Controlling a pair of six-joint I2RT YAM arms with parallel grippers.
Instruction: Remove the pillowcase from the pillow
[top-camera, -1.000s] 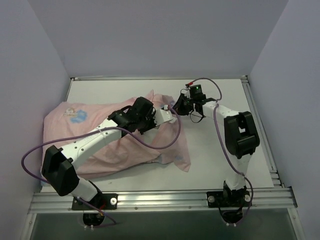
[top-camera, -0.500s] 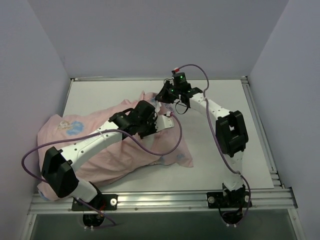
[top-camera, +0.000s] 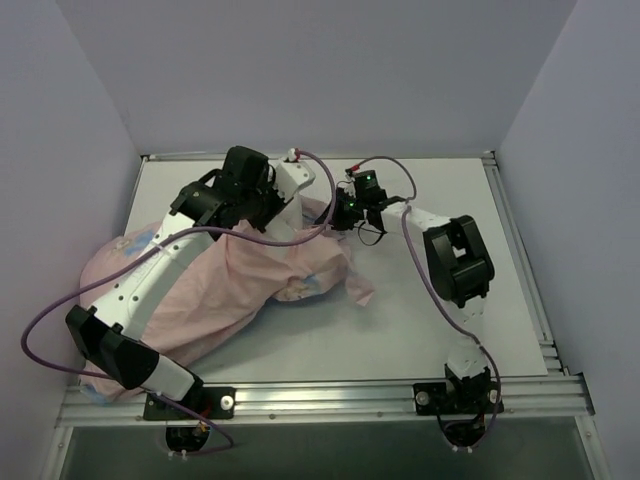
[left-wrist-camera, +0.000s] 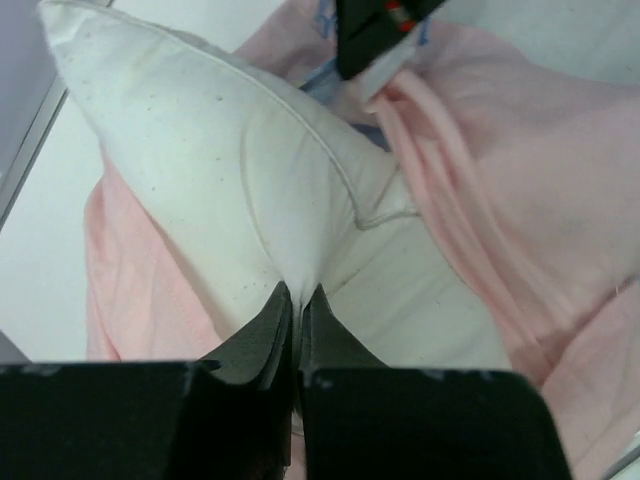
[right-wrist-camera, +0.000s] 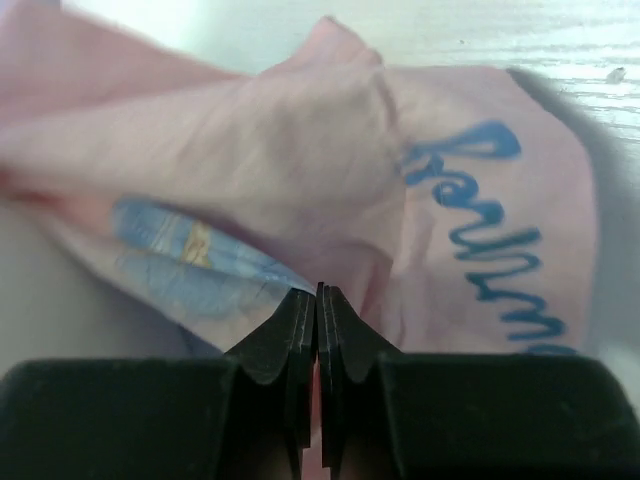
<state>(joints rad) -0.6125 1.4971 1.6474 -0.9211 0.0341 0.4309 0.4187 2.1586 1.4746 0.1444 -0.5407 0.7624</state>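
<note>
the left gripper (left-wrist-camera: 296, 300) is closed on a pinch of the pillow (left-wrist-camera: 210, 170), and the white fabric puckers into a ridge where the jaws meet. above the fingers the pillow's corner and seam are bare. the pillowcase (left-wrist-camera: 520, 200), pink side out, is bunched around the pillow's lower part and off to the right.

the right gripper (right-wrist-camera: 318, 298) is clamped on a fold of the pillowcase beside blue lettering. in the left wrist view it sits at the top edge, with pink cloth drawn into taut cords below it. from above, the two grippers are close together toward the far middle of the table (top-camera: 450, 300). the rest of the cover lies heaped to the near left, under the left arm.

the step in hand looks like drawing the pillow out through the opening, and most of it seems to be inside. to do it well, the right gripper should anchor the cover or pull the opposite way while the left draws the pillow out along its length. a slow pull is safer, because the left grip holds only a thin pinch that could slip, and the puffy bulk may jam where the cloth is gathered tight.
</note>
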